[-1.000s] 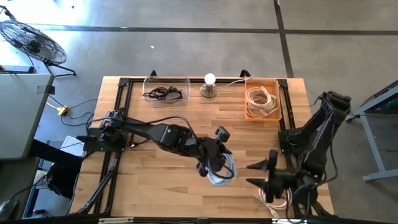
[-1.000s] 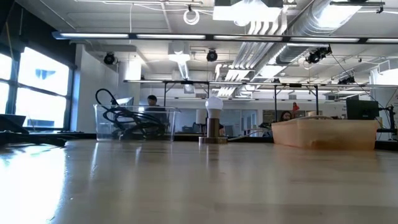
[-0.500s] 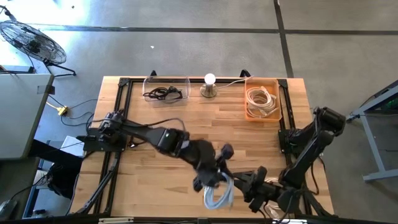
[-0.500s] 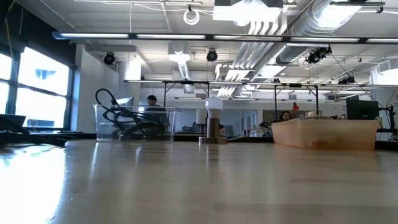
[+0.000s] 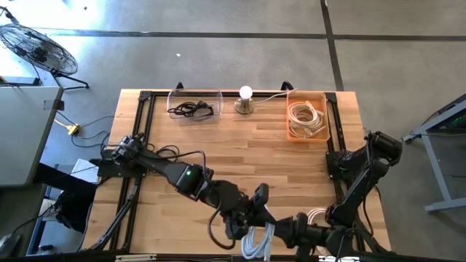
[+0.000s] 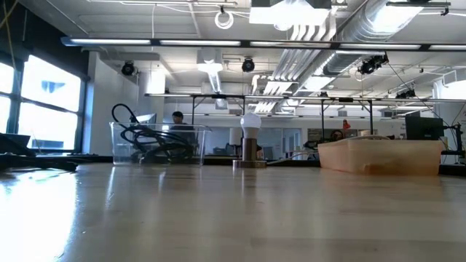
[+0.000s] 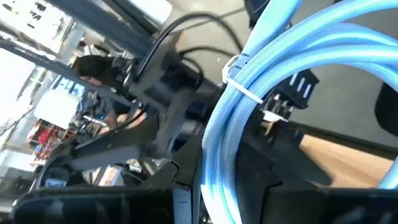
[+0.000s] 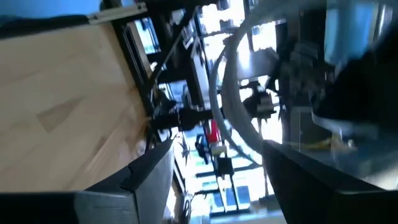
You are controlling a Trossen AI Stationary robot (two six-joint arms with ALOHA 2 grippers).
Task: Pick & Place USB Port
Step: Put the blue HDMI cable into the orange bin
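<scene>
A light blue USB cable, coiled and bound with a white zip tie (image 7: 239,87), shows at the table's near edge (image 5: 256,241). My left gripper (image 5: 250,220) reaches in from the table's left and is shut on this coil (image 7: 249,93). My right gripper (image 5: 285,233) points toward the table's left, close to the coil's right side, and is open (image 8: 211,174). In the right wrist view the coil is a blurred loop (image 8: 227,93) ahead of the fingers. Neither gripper shows in the low view. My left gripper pinches the coil's bundled strands (image 7: 214,177) between its two fingers, which lie across the bundle. It comes in nearly level, slanting toward the near edge. The coil extends past the fingers toward the near edge. My right gripper: whether it touches the coil, I cannot tell.
A coil of white cable (image 5: 318,217) lies on the table by the right arm. Along the far edge stand a clear box with black cable (image 5: 194,108), a lamp with a bulb (image 5: 245,100) and an orange bin of white cables (image 5: 306,116).
My left gripper has carried the blue coil from the table's middle toward the near edge. My right gripper has swung toward the table's left, closing in on the coil.
</scene>
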